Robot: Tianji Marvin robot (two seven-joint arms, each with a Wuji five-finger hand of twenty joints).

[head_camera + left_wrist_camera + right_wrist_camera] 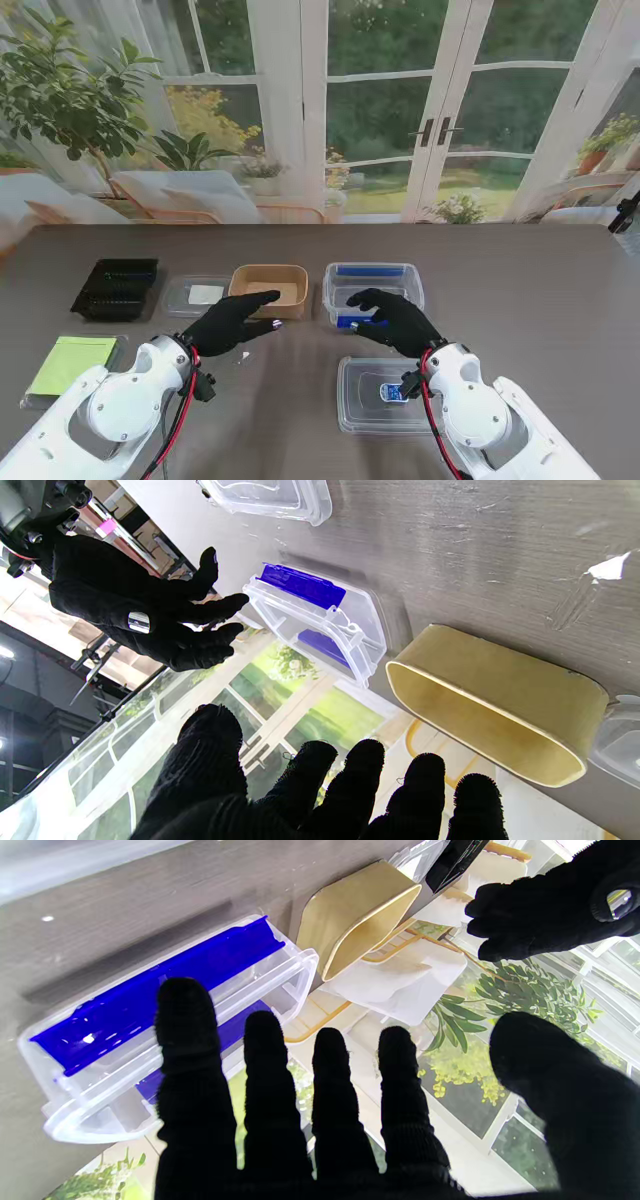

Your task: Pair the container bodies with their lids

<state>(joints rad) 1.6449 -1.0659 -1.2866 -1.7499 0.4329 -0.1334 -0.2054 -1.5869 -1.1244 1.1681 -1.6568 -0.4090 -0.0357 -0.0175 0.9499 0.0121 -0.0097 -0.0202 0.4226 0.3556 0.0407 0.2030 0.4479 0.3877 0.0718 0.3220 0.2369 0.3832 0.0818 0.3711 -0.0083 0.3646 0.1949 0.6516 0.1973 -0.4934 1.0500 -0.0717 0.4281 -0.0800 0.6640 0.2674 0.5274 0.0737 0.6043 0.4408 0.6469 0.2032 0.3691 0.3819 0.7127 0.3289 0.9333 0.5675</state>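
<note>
Clear box with blue clips lies just ahead of the right hand, fingers spread, holding nothing (long axis crosswise); left hand, also spread, hovers beside tan box.

A home sunroom: glass doors look onto a garden, with a potted plant and cushioned chairs behind the surface.

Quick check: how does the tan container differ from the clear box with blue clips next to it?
The tan container is opaque and plain; the clear box is see-through with blue clips. The left hand reaches toward the tan container; the right hand hovers over the clear box's near edge. Both stand open, without lids, side by side.
</note>
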